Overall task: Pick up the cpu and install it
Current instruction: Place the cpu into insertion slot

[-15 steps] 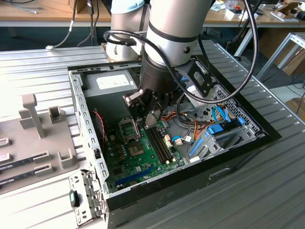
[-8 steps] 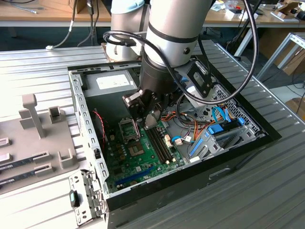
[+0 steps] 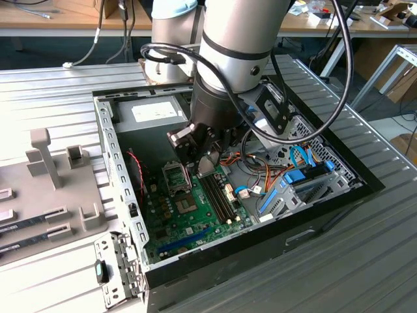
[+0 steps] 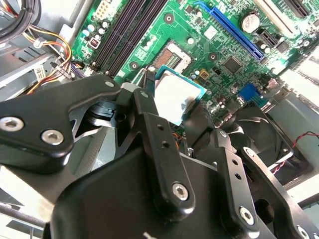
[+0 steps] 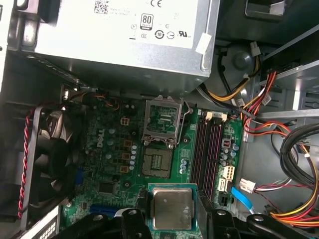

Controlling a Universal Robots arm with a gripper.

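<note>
We record the gripper clamped on the cpu at two opposite edges, held above the motherboard inside the open computer case. The case also holds a power supply, a fan and cables (orange, yellow, black). The socket lies near the chip, apart from it.

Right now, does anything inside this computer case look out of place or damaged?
Nothing stands out. The cpu is held squarely in the gripper above the motherboard, with no visible damage.
</note>
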